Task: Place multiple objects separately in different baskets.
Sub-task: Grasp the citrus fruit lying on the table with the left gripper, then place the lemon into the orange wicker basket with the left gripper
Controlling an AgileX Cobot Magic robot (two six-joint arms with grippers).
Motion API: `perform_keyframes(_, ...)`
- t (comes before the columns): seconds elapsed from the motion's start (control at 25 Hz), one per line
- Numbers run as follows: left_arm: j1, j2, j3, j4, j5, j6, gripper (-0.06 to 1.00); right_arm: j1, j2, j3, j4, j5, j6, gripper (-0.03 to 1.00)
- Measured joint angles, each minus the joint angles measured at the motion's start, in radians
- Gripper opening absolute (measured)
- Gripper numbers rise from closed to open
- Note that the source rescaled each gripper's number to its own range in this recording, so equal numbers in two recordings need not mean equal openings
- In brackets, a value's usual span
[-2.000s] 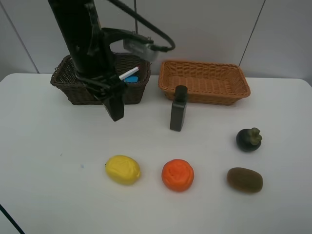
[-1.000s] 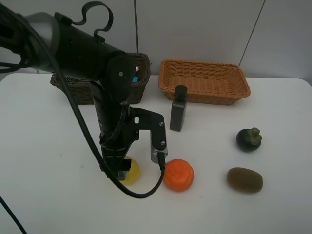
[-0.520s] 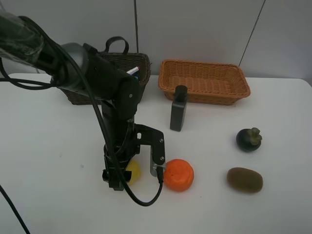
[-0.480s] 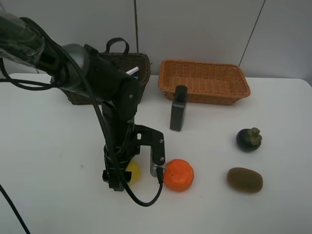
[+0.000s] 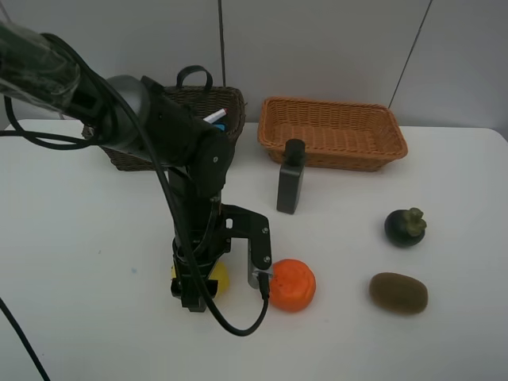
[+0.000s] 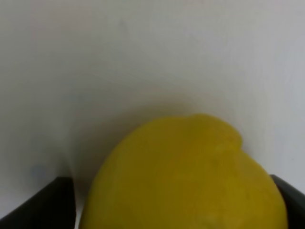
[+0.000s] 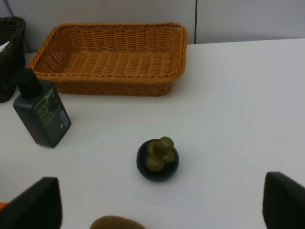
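Note:
My left gripper (image 5: pixel 197 290) is down on the table with its jaws open on either side of the yellow lemon (image 5: pixel 213 278). The lemon (image 6: pixel 190 181) fills the left wrist view between the fingers (image 6: pixel 38 202). The orange (image 5: pixel 292 284) lies just right of it. The dark rectangular bottle (image 5: pixel 290 177), mangosteen (image 5: pixel 406 226) and kiwi (image 5: pixel 398 292) stand free on the table. The pink-tipped marker (image 5: pixel 213 117) lies in the dark brown basket (image 5: pixel 119 155). The light orange-tan basket (image 5: pixel 333 151) holds nothing. My right gripper (image 7: pixel 164 198) is open above the table near the mangosteen (image 7: pixel 157 160). The pink bottle and black eraser are hidden.
The left arm and its cables stretch from the dark basket down to the lemon. The white table (image 5: pixel 79 317) ends at a wall behind both baskets. In the right wrist view the dark bottle (image 7: pixel 42 114) stands in front of the light basket (image 7: pixel 112 86).
The left arm swung from over the dark basket down to the lemon. In the last half second it settled slightly lower around it. The other objects have not moved.

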Motion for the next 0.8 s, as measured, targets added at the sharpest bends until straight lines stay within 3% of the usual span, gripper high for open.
perform_keyframes(0.12,0.000,0.001,-0.002,0.020,-0.013,-0.011,0.75,0.000,0.000,0.000,0.000,0.000,0.000,1.00)
perform_keyframes(0.36,0.000,0.002,-0.002,0.048,0.021,-0.019,0.74,0.000,0.000,0.000,0.000,0.000,0.000,1.00)
perform_keyframes(0.52,0.000,0.003,-0.013,0.057,0.067,-0.087,0.74,0.000,0.000,0.000,0.000,0.000,0.000,1.00)
perform_keyframes(0.8,0.000,-0.065,-0.227,0.073,0.236,-0.251,0.74,0.000,0.000,0.000,0.000,0.000,0.000,1.00)
